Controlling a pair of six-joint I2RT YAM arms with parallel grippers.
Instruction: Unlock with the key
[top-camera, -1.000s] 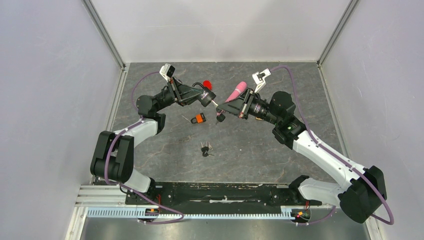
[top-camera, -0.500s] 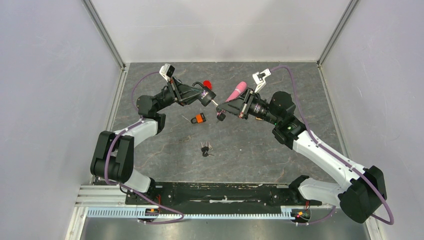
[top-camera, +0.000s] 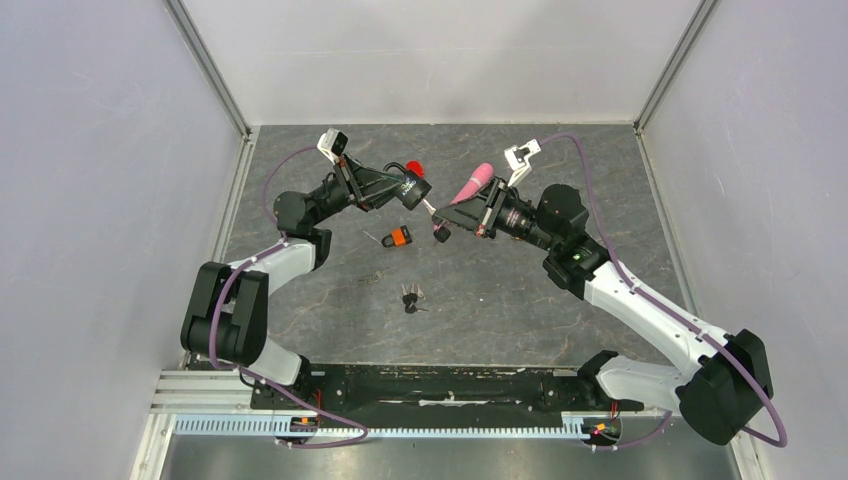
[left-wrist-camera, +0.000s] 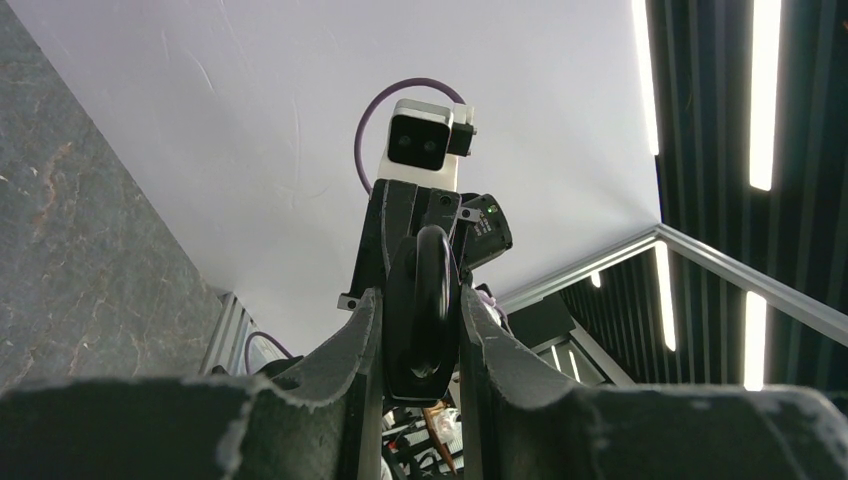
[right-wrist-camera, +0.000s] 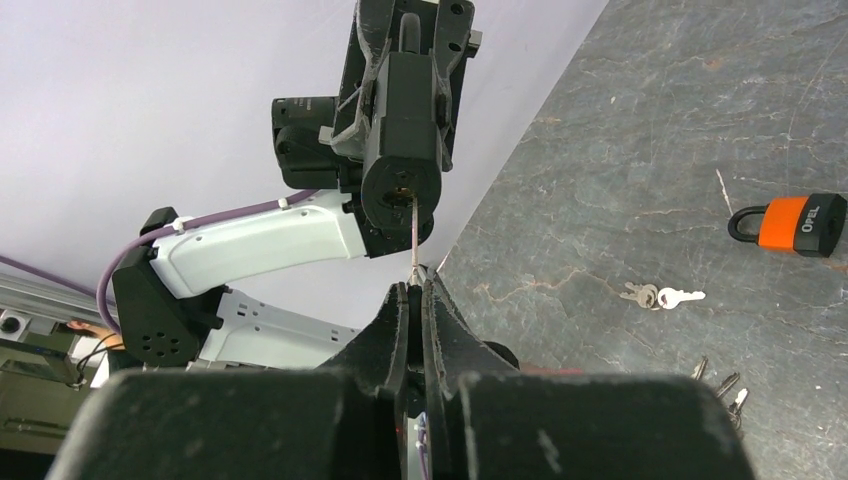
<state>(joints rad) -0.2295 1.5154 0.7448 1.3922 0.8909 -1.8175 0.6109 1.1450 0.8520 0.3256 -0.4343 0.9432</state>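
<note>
A dark bunch of keys (top-camera: 411, 297) lies on the gray tabletop (top-camera: 500, 310), nearest the arm bases. A little farther, two small silver keys (right-wrist-camera: 660, 296) lie flat, and just beyond them an orange padlock (top-camera: 399, 237) lies on its side, apart from both claws.

Above the tabletop, the two arms meet near the middle. The right claw (right-wrist-camera: 415, 292) is clenched on the head of the key (right-wrist-camera: 414, 232), fingers pressed together around it, and the thin blade points straight out toward the other arm. The blade's tip sits at the keyhole in the bottom face of the black padlock (right-wrist-camera: 400, 150); how deep it has gone in cannot be told.

The left claw (left-wrist-camera: 420, 320) grasps that black padlock by its body, one finger on each flat side, with the shackle rising between the fingers in the left wrist view. From above, the left claw (top-camera: 405, 188) and the right claw (top-camera: 441, 231) face each other, joined by the key's blade.

Farther back, a red thing (top-camera: 414, 167) lies behind the left claw, and a pink thing (top-camera: 472, 183) lies slanted beside the right arm.
</note>
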